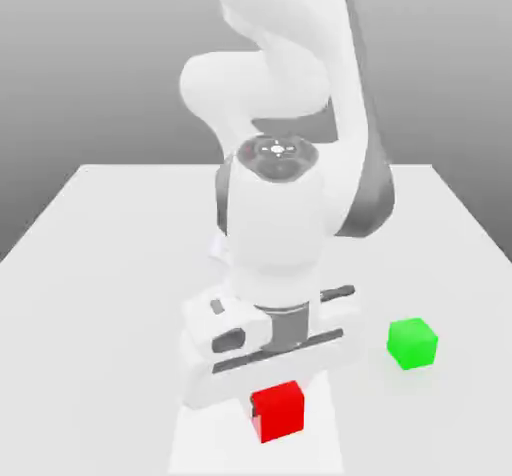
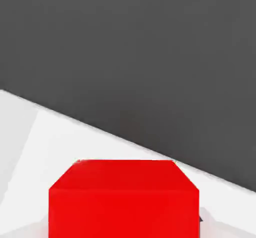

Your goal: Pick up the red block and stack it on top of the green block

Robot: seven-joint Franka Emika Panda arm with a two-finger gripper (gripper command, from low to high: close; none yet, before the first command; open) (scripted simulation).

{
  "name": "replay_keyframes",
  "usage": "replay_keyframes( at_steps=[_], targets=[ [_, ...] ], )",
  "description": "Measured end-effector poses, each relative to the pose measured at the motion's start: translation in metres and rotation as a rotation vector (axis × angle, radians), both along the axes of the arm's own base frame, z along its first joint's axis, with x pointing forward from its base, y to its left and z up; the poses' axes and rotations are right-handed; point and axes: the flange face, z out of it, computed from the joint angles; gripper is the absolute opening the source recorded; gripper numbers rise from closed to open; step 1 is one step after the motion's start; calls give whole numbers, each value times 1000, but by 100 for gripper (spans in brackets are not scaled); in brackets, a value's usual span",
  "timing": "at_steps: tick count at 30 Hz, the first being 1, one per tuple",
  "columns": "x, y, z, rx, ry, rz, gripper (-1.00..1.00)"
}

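The red block (image 1: 277, 410) sits near the front of the white table (image 1: 110, 264), directly under the arm's white hand. My gripper (image 1: 272, 384) is right over the block, its lower part hidden behind the block's top edge. In the hand view the red block (image 2: 123, 199) looms very close. The green block (image 1: 412, 343) stands on the table toward the exterior view's right of the hand and a little farther back, apart from both the hand and the red block. I cannot tell whether the red block rests on the table or is lifted.
The arm's bulky white links (image 1: 275, 204) rise over the middle of the table. In the hand view the table's edge (image 2: 125, 137) runs diagonally, with dark floor (image 2: 150, 47) beyond it.
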Motion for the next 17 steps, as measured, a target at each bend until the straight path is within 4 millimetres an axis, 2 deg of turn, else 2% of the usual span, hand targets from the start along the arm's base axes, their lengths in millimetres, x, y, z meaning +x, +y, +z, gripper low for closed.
replay_keyframes(
  at_steps=[2,4,7,8,14,15,17],
  targets=[
    [-40,65,10,6,1,105,-100],
    [-87,116,16,3,2,204,-100],
    [-137,136,20,-15,-2,234,-100],
    [-143,139,15,-20,-4,239,-100],
    [-150,141,-37,-24,-6,243,-100],
    [-151,141,-42,-23,-6,245,100],
    [-151,141,-42,-23,-6,245,100]
  ],
)
